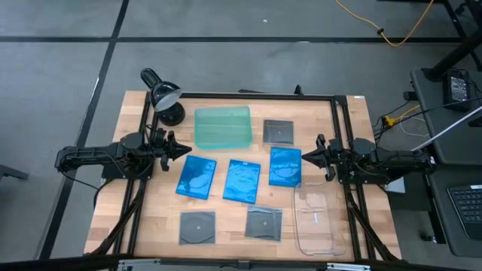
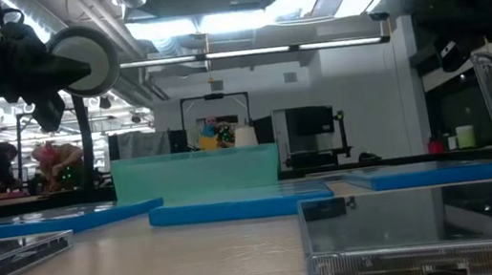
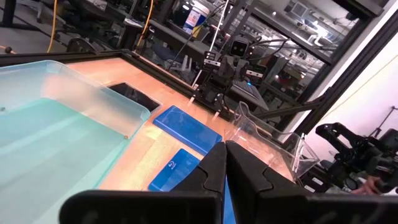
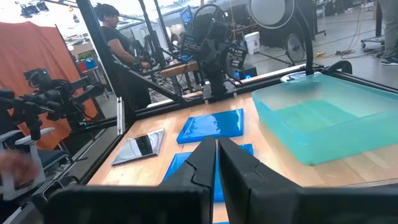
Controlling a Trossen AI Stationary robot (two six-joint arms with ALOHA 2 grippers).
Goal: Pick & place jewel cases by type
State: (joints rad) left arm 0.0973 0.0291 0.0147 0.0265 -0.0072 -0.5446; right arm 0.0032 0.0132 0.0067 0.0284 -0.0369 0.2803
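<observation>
Three blue jewel cases lie flat mid-table in the high view: left (image 1: 196,178), middle (image 1: 242,181), right (image 1: 285,166). Three grey-clear square cases lie flat: one at the far side (image 1: 278,132), two near the front edge (image 1: 197,227) (image 1: 264,223). My left gripper (image 1: 184,150) (image 3: 225,163) hovers shut above the table, just left of the left blue case. My right gripper (image 1: 307,156) (image 4: 216,155) hovers shut just right of the right blue case. Neither touches anything.
A translucent green tray (image 1: 223,126) sits at the far middle, and a clear plastic tray (image 1: 316,220) at the near right. A black desk lamp (image 1: 162,94) stands at the far left corner. Black frame rails (image 1: 248,95) border the table. A person (image 4: 118,37) stands in the room beyond.
</observation>
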